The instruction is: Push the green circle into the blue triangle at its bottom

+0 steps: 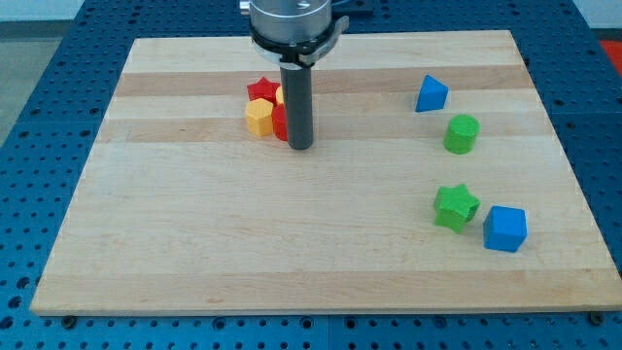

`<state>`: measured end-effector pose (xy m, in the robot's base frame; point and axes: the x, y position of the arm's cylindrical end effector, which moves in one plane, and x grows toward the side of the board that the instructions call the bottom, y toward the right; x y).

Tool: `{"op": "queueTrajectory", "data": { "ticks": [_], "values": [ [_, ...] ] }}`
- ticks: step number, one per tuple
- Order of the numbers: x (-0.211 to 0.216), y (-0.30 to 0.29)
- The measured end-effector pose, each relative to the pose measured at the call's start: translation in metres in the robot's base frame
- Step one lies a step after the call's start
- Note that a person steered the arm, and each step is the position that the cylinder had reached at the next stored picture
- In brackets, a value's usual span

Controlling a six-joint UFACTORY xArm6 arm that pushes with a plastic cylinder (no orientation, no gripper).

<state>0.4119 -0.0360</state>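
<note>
The green circle [462,134] stands on the wooden board at the view's right. The blue triangle [431,94] sits just up and left of it, with a small gap between them. My tip [300,147] rests on the board left of centre, far to the left of both. It is right beside a cluster of a red star [259,90], a yellow block [259,118] and a red block [280,123] partly hidden behind the rod.
A green star [455,207] and a blue cube [505,228] lie close together at the lower right, below the green circle. The wooden board [243,233] has edges on all sides, with a blue perforated table around it.
</note>
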Motion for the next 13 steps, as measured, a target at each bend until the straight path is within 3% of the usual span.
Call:
{"op": "queueTrajectory", "data": {
  "ticks": [1,3,5,7,8,13],
  "values": [
    [-0.001,-0.005],
    [0.000,0.066],
    [0.034,0.098],
    [0.057,0.191],
    [0.047,0.235],
    [0.017,0.223]
  ]
}}
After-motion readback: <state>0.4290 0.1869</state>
